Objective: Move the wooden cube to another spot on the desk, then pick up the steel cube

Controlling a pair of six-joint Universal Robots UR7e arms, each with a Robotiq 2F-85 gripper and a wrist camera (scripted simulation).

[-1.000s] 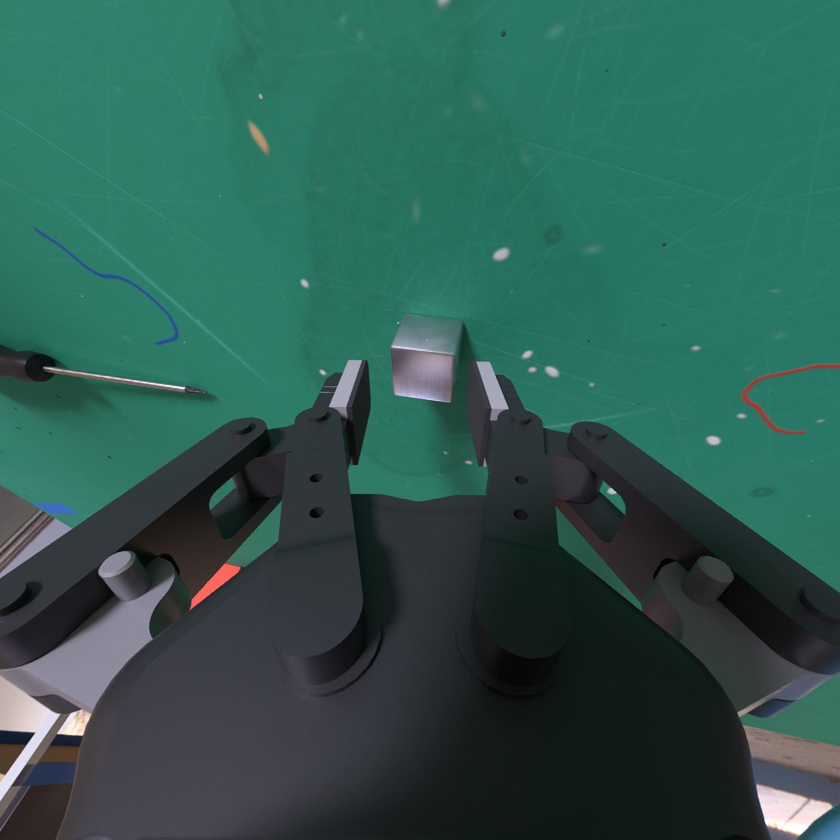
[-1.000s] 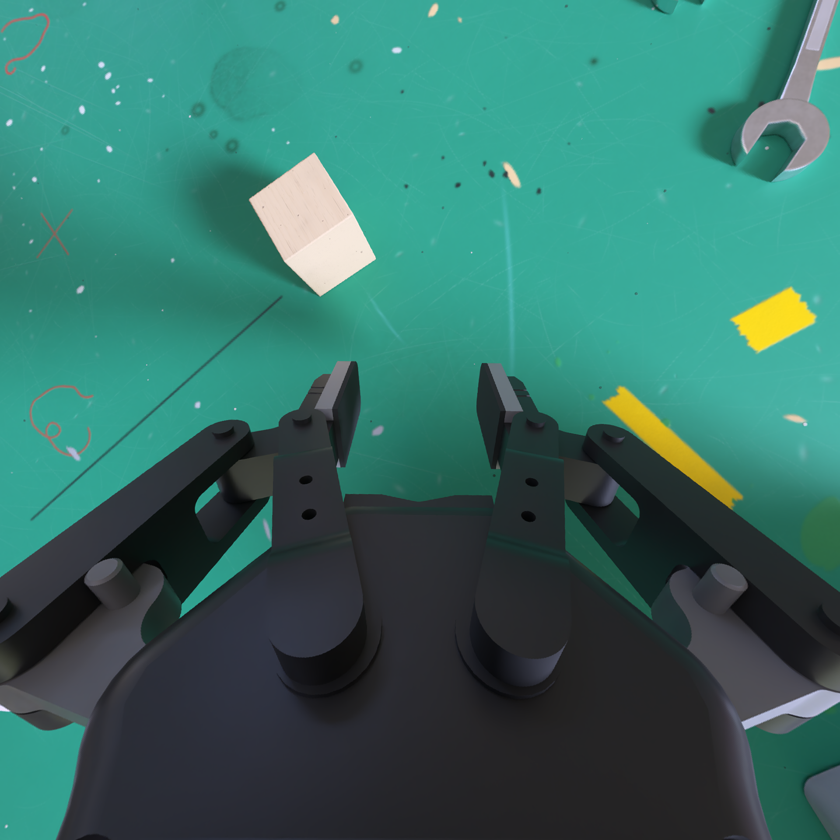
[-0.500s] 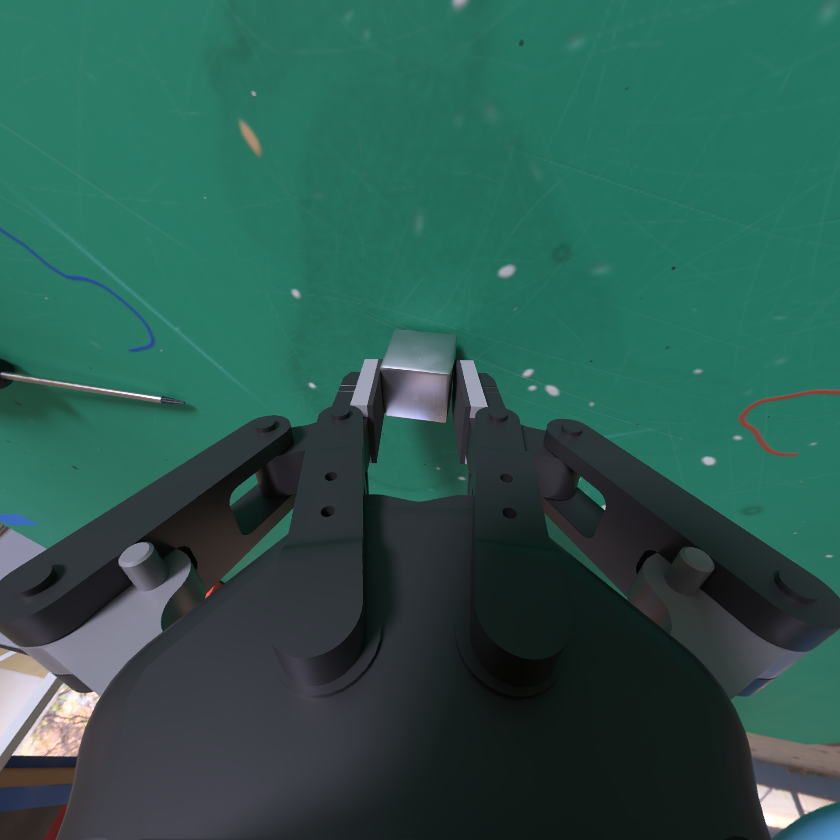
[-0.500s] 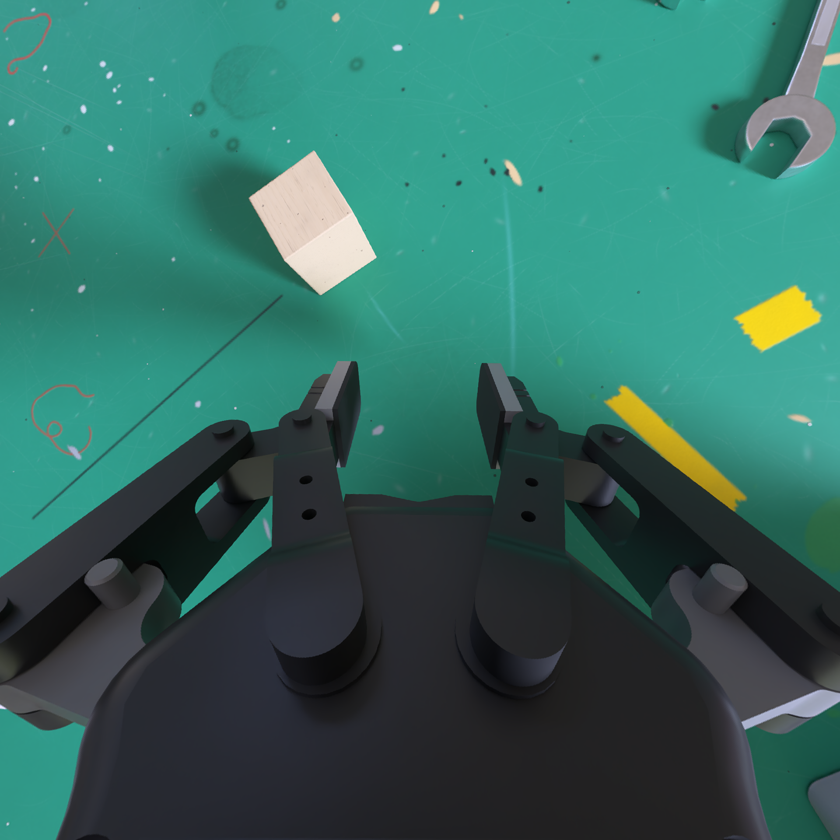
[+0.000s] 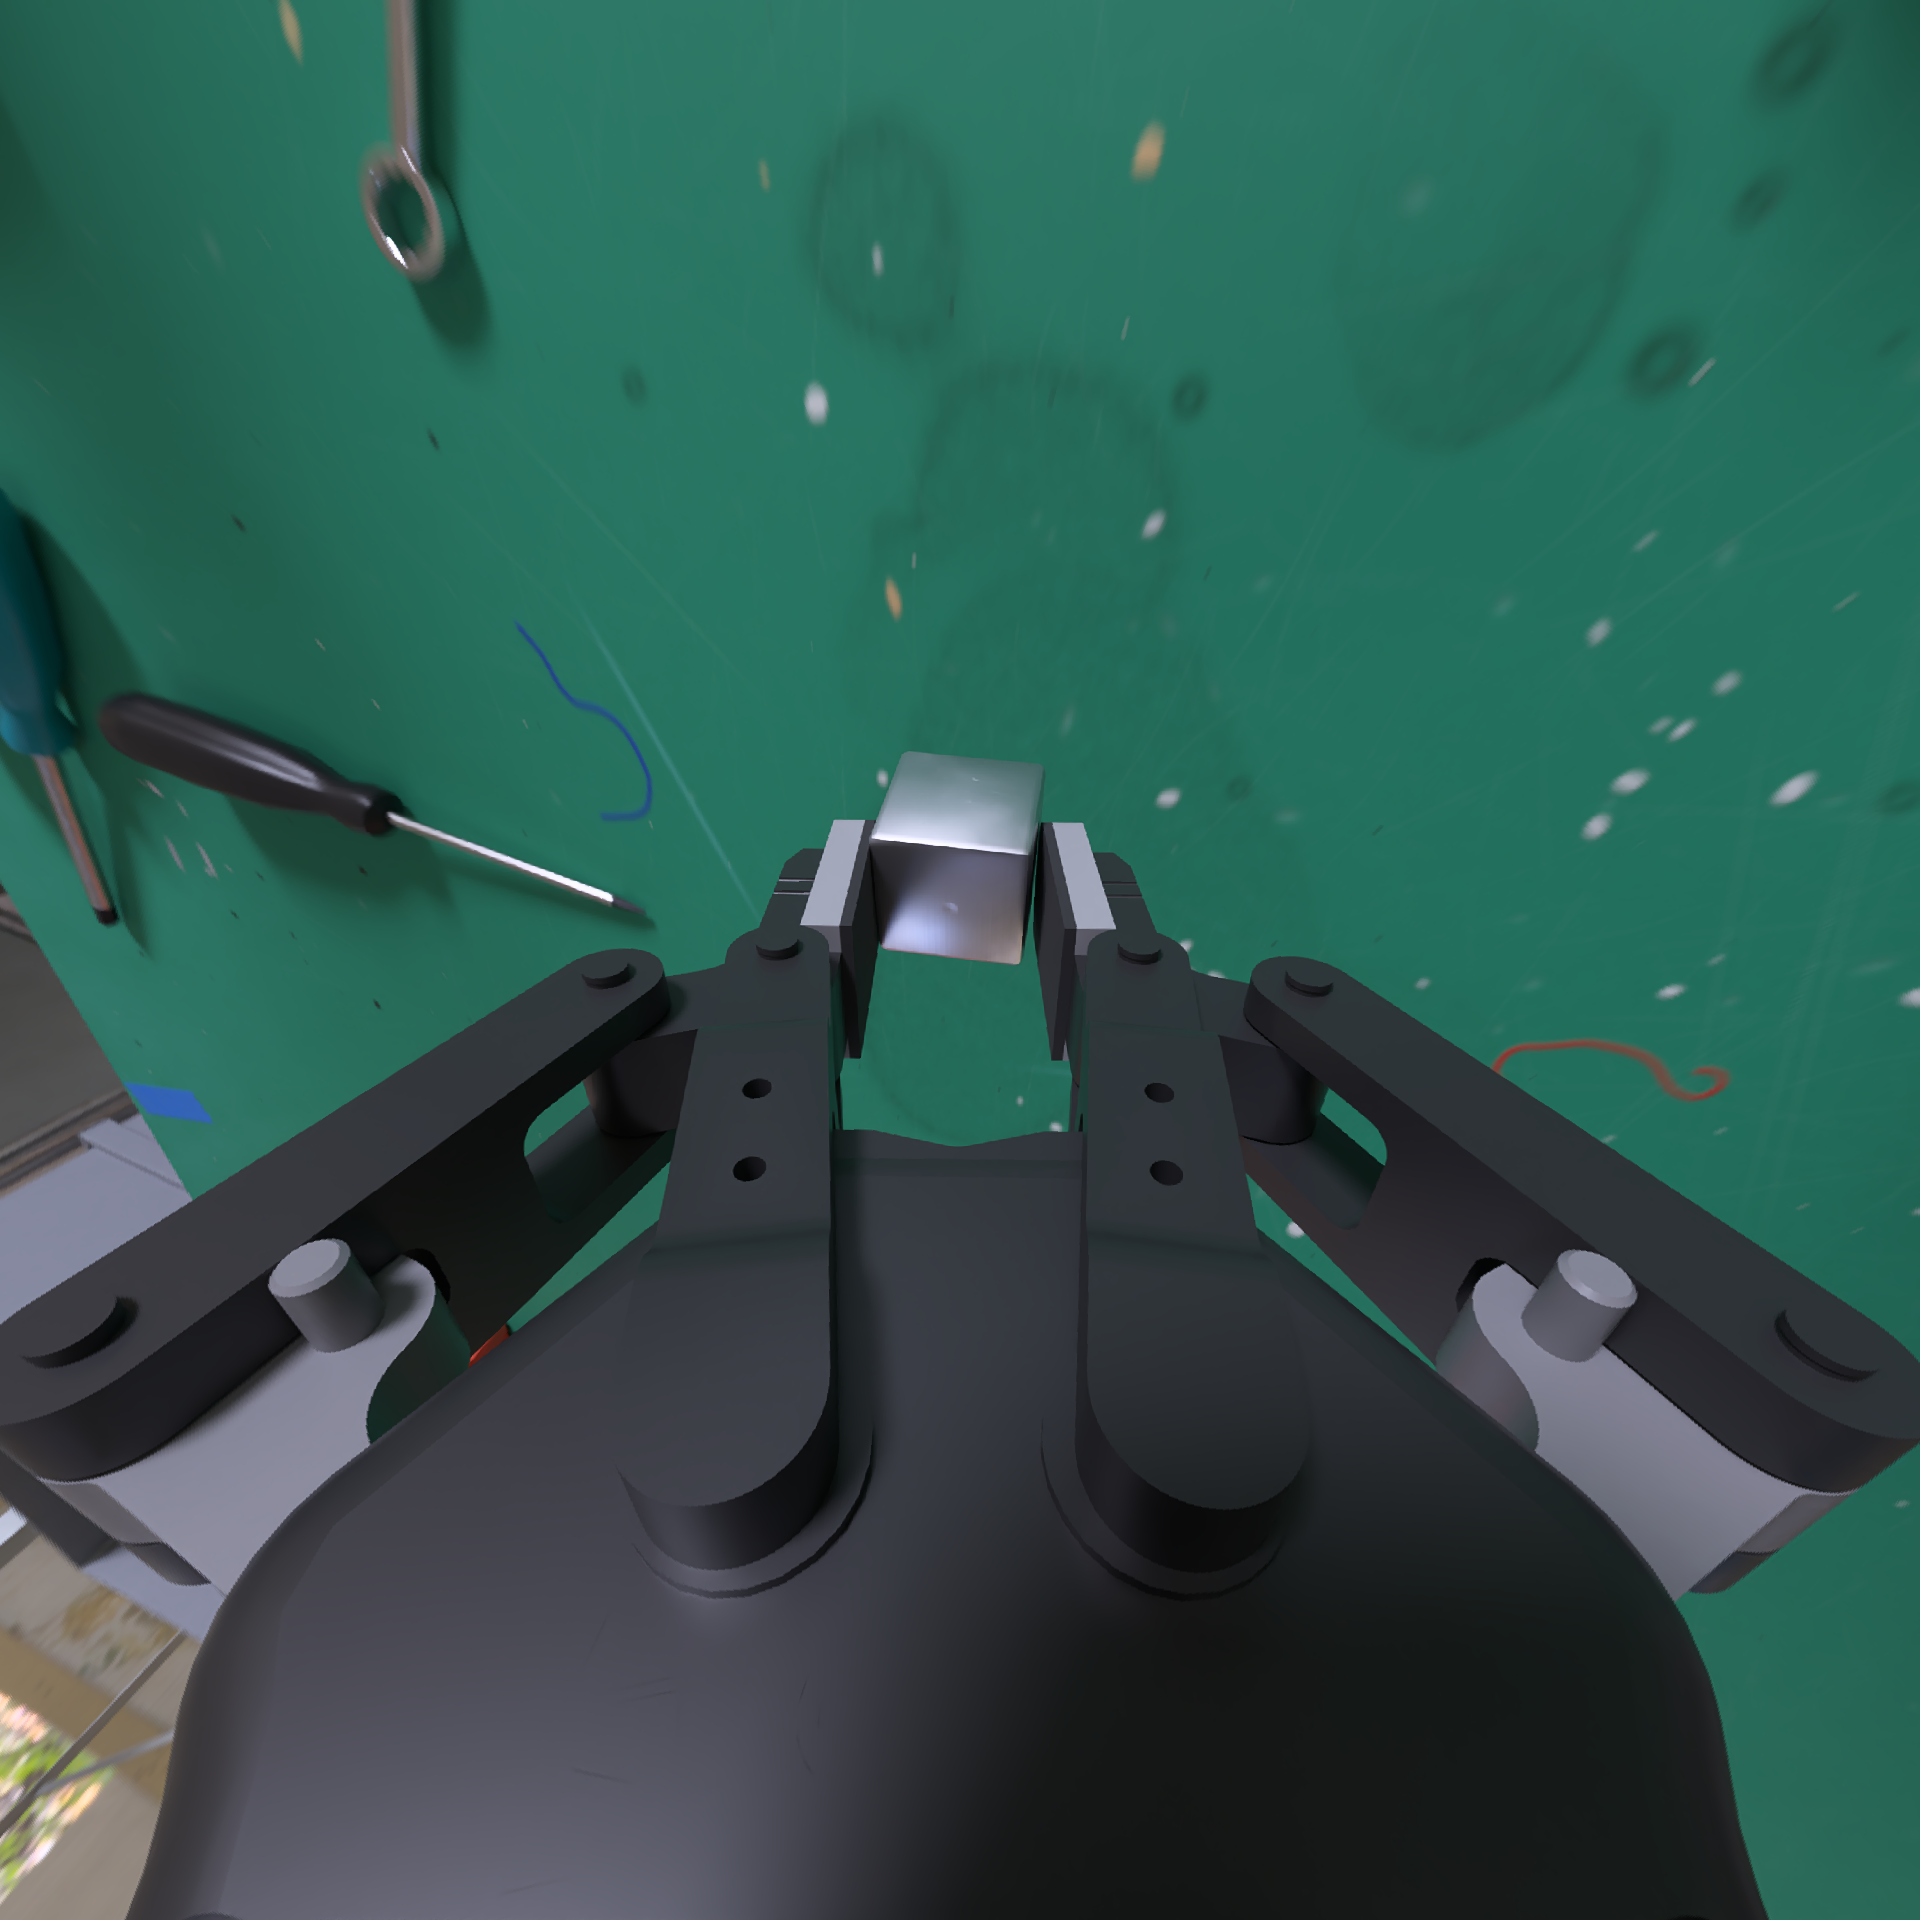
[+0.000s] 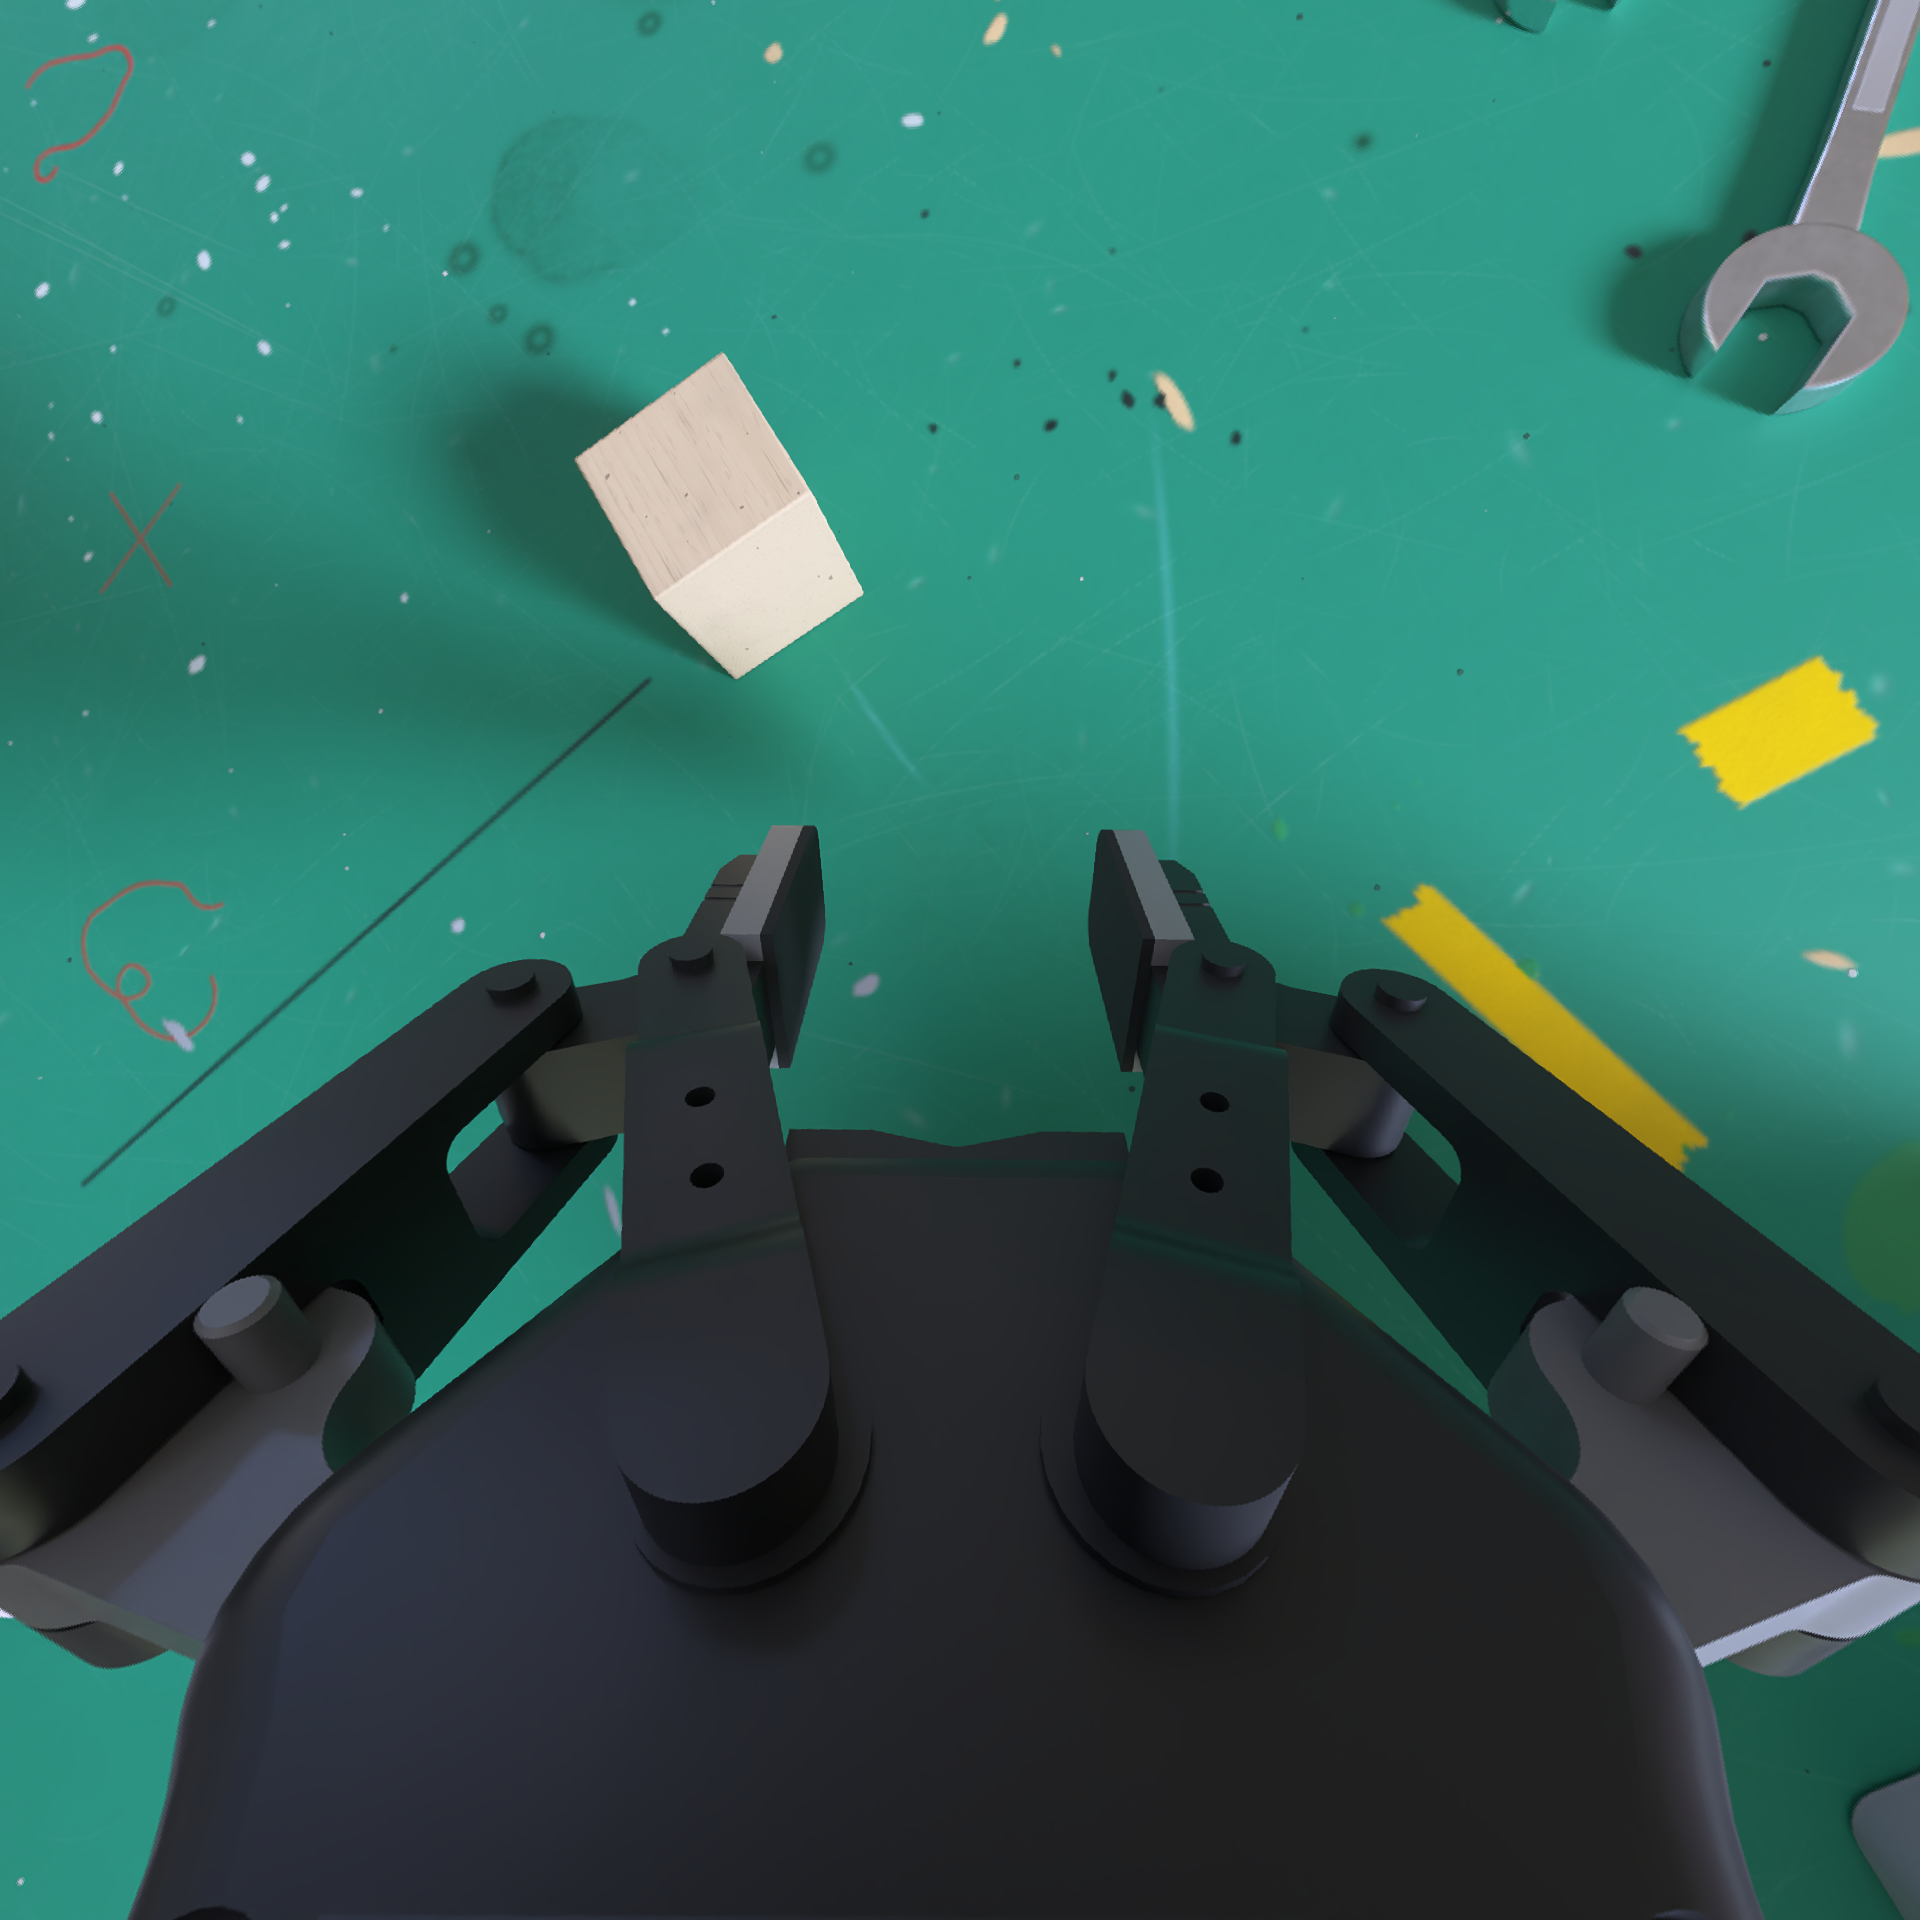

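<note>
Green bench (image 5: 1351, 727): matte mat, scratched, paint-flecked, pen-marked.

Left claw (image 5: 954, 883): clenched on steel cube (image 5: 956, 852), one pad flat on each side face; cube raised clear of bench, judging by wide view below.

Right claw (image 6: 956, 935): released, empty, hovering above bench.

Wooden cube (image 6: 717, 514): pale, grained top, sharp edges; resting on bench, ahead and left of right claw, well apart.

Open-end wrench (image 6: 1808, 281): bright metal, far right. Black-handled screwdriver (image 5: 343, 795): thin shaft, left of steel cube.

Yellow tape strips (image 6: 1777, 732): flat on bench.

Risk: polished steel faces, dense body, grip near pad tips only. Likely slip or rotation under sudden acceleration. Drop possible onto bench.
</note>
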